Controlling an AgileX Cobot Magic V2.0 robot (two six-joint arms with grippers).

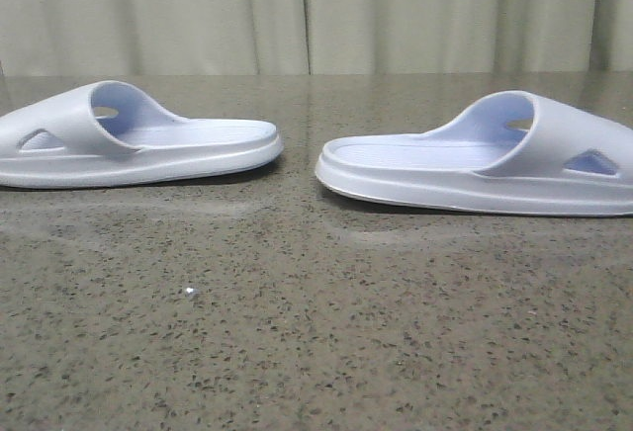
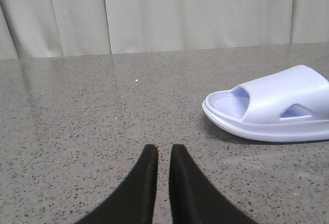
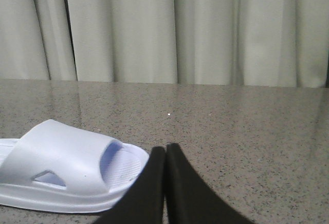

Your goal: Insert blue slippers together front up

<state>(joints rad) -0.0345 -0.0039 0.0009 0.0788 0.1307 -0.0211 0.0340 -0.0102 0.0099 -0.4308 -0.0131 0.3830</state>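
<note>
Low front view; wrist views skim the table (image 1: pixel 297 332).

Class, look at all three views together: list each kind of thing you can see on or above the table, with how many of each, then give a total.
Pale blue slippers: 2, left slipper and right slipper
Black grippers: 2, left gripper and right gripper
Total: 4

Pale blue slippers (image 1: pixel 138 144), speckled grey table (image 1: pixel 297 332).
</note>
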